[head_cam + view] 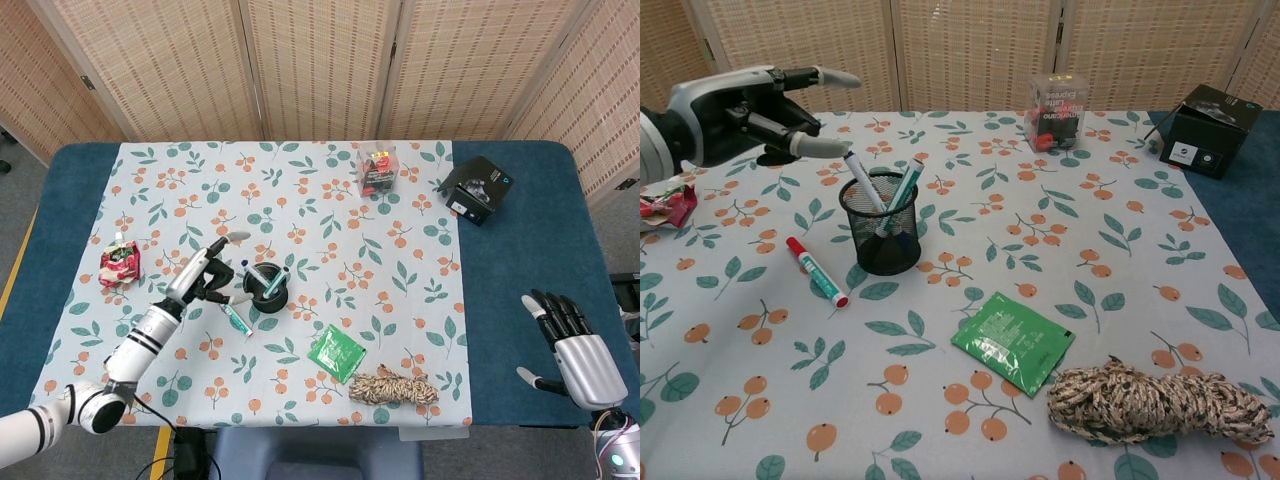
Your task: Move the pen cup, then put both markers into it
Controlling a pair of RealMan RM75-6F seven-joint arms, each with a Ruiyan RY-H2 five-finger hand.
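Little can be read. The clear plastic box (1057, 110) at the back of the counter carries printed lines too blurred to make out. The black box (1207, 130) shows small white marks, equally illegible. The green packet and the markers also bear writing.

Light was bright, even and soft from overhead in both views, and shadows stayed small and faint under the pen cup (880, 225) and rope bundle (1160, 402). Some glare showed on the green packet. Focus held sharp, with slight softness at the chest view's near edge.
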